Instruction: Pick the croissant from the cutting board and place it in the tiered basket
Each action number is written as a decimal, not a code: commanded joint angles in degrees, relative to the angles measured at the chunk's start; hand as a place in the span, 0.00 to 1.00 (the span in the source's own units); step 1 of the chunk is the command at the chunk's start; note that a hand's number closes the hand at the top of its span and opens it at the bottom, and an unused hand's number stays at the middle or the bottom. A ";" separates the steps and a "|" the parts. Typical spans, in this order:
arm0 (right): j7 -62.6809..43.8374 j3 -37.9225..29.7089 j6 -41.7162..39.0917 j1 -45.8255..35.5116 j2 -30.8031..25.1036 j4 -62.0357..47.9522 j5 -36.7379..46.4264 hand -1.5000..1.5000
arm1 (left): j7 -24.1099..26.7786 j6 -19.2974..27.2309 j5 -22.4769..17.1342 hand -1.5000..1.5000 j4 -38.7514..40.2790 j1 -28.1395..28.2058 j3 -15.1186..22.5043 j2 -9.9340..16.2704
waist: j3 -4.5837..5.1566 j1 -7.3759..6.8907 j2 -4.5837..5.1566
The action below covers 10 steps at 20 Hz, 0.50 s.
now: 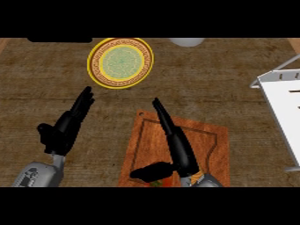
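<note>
Counter (pixel 42 79) is bare btwn cutting board (pixel 207 136) and tiered basket (pixel 295 118) at the right edge, so there's open room to pass there. Right hand (pixel 178 149) w/ straight fingers lies over the board's middle, blocking it; left hand (pixel 64 127) stands just left of the board. Plate (pixel 121 63) sits beyond both hands, well apart from the basket, w/ bare counter either side.
</note>
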State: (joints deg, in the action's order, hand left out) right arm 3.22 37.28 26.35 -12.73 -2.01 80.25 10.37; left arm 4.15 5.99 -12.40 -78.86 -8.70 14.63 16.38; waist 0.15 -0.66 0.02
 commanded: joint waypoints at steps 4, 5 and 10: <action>-20.60 10.15 2.00 -5.84 -1.75 8.79 21.53 0.00 | 1.19 -2.25 -0.09 0.50 -0.98 3.64 1.16 -0.10 | 0.09 1.23 -0.87; -24.34 10.22 -0.62 -6.22 -4.47 11.58 23.47 0.00 | 2.12 -1.16 0.12 0.50 0.29 4.31 0.75 -0.80 | 0.18 1.94 -1.11; -37.62 13.64 -15.72 -9.88 -13.56 9.85 32.23 0.00 | 0.94 -1.29 -0.43 0.50 0.45 3.34 -0.68 0.48 | 0.60 3.35 -2.01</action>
State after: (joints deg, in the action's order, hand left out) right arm -24.19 47.39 18.86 -20.35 -10.90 89.62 35.50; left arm 5.16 4.89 -12.53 -78.82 -5.59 14.59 16.40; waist 0.51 1.85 -1.51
